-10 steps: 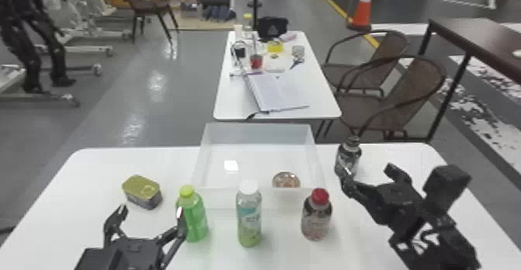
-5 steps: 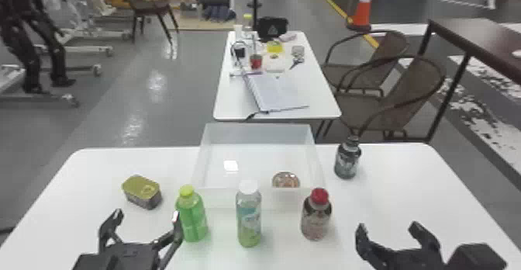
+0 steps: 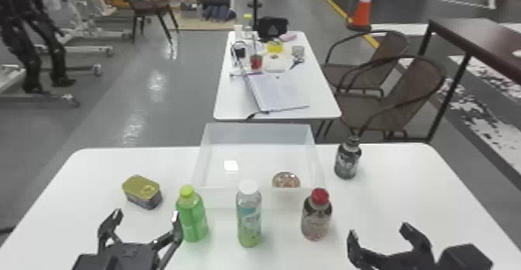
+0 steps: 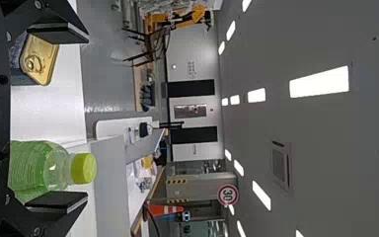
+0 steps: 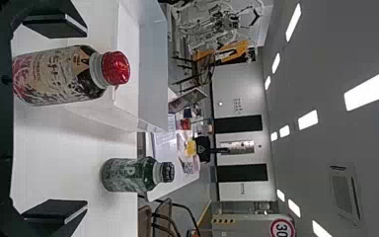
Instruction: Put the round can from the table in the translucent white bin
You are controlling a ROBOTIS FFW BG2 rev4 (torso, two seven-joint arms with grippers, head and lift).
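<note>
Head view: we see the can (image 3: 286, 180) in the bin (image 3: 257, 133), near right; left tool (image 3: 146, 214) and right tool (image 3: 378, 230) spread, the latter nearer than a second ago. Left wrist: green bottle (image 4: 34, 165). Right wrist: labelled red-capped bottle (image 5: 54, 74).

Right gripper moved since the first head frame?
Yes. In the head view the right gripper has come back toward the robot: its fingertips were beside the dark bottle and are now well nearer than it.
</note>
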